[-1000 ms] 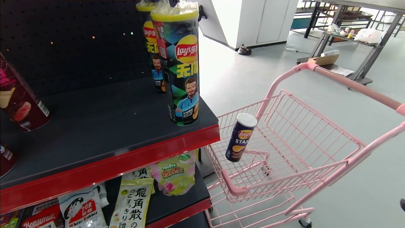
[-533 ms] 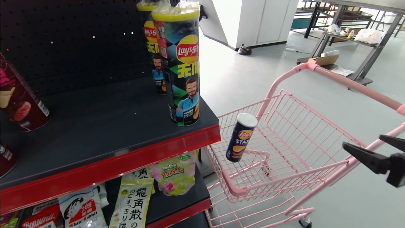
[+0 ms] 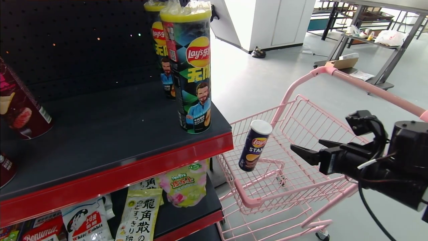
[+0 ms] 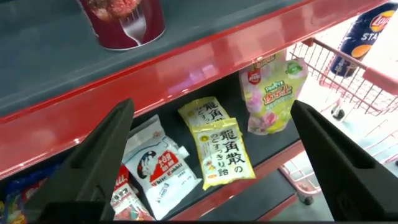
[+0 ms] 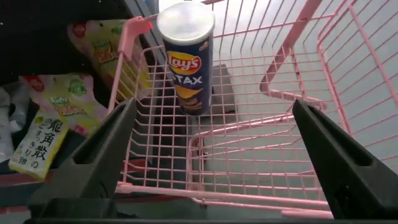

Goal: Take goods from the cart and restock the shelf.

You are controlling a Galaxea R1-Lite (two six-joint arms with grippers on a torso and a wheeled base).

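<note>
The pink cart (image 3: 367, 85) holds one navy can (image 3: 254, 145), standing on end in the basket corner nearest the shelf (image 3: 117, 130), white lid up, long axis near vertical. The shelf's top board carries two tall yellow-lidded cans (image 3: 195, 73) at its cart end and red cans (image 3: 20, 107) at the other, with bags (image 3: 140, 214) on the board below. The right gripper (image 3: 306, 147) hangs over the basket near the navy can, fingers spread and empty; the left gripper (image 4: 212, 104), fingers also wide apart, faces the bags.
</note>
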